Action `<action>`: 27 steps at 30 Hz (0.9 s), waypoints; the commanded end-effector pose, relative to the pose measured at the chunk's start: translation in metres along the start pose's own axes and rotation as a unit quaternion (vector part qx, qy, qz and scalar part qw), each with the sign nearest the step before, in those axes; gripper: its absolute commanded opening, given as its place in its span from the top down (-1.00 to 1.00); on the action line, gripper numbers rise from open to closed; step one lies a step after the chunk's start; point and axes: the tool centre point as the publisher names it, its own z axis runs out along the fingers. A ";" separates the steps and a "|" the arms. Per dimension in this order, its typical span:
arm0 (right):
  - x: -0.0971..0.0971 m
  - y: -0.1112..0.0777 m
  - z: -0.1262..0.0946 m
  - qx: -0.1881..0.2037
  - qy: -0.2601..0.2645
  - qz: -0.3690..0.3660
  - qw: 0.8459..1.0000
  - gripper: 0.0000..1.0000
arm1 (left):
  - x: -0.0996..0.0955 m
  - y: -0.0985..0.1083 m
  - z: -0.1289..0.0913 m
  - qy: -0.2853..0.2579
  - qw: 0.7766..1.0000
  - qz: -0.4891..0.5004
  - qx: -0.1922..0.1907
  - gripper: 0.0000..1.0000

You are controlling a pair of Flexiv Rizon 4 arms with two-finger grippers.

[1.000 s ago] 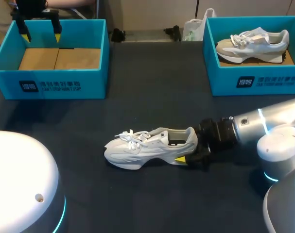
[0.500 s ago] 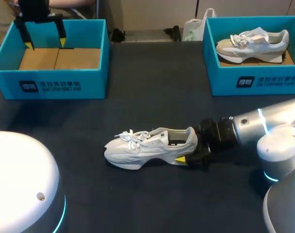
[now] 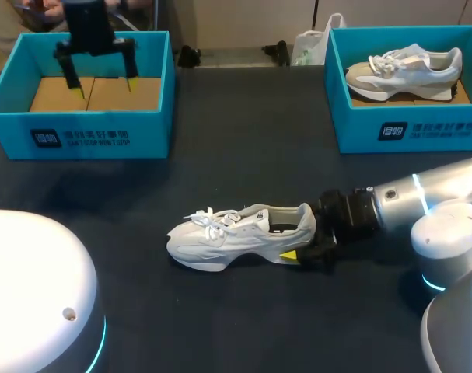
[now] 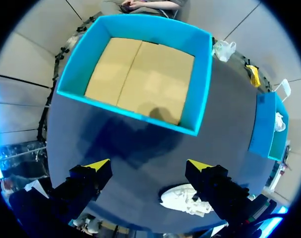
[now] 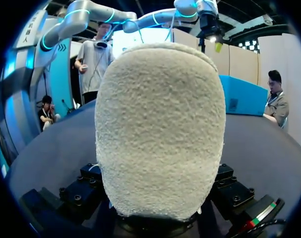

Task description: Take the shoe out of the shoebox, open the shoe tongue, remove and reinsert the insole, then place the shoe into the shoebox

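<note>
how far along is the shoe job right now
Done: the white lace-up sneaker is out, lying on the dark table. In hand: the right gripper clamps its heel; the left gripper hangs open over the empty teal shoebox. To do: tongue, insole, reboxing.

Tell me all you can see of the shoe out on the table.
The shoe is a white low sneaker, laced, with a thick pale sole and fuzzy heel. It stands upright on its sole on the dark table, toe toward my left side. The right gripper holds its heel, fingers on both sides; nothing else touches it.
</note>
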 end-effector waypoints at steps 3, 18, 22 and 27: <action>-0.002 -0.004 0.006 0.004 0.001 0.001 1.000 1.00 | 0.028 0.023 0.009 -0.016 1.000 0.014 -0.007 -1.00; -0.002 -0.004 0.006 0.004 0.001 0.001 1.000 1.00 | 0.080 0.089 0.016 -0.027 0.998 0.044 -0.018 -1.00; -0.002 -0.004 0.006 0.004 0.001 0.001 1.000 1.00 | 0.088 0.109 0.016 -0.027 0.998 0.055 -0.031 -1.00; -0.002 -0.004 0.006 0.004 0.001 0.001 1.000 1.00 | 0.100 0.134 0.019 -0.031 0.998 0.049 -0.036 -1.00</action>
